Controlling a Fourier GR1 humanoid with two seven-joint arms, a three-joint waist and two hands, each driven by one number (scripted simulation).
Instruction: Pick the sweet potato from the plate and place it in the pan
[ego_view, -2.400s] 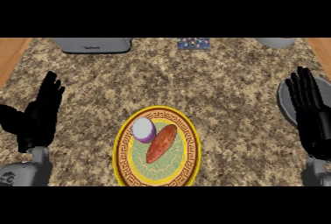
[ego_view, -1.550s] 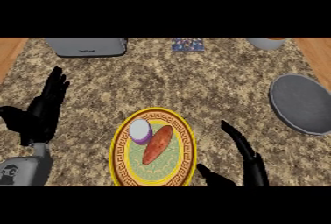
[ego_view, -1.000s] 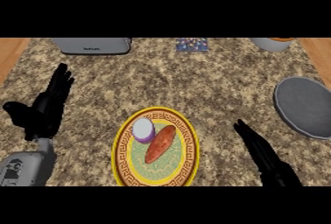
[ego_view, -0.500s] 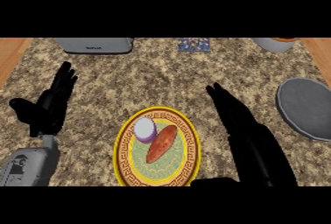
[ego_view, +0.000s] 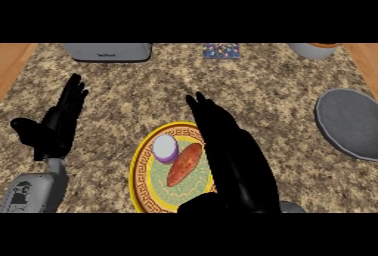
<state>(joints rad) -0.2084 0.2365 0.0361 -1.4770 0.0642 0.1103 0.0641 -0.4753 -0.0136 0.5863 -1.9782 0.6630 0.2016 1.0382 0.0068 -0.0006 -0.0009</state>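
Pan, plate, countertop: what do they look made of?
Pan: dark grey, matte, even tone with no shine; probably coated metal, can't confirm.
Plate: looks like glazed ceramic, with a yellow rim carrying a brown key pattern and a pale green centre.
Countertop: speckled tan, brown and black grain; reads as granite-like stone, or laminate imitating it.

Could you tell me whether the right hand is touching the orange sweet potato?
Apart. The head view shows bare green plate between the black right hand and the orange sweet potato.

A speckled granite counter (ego_view: 280, 95) lies between wooden strips (ego_view: 13, 60) at either side.
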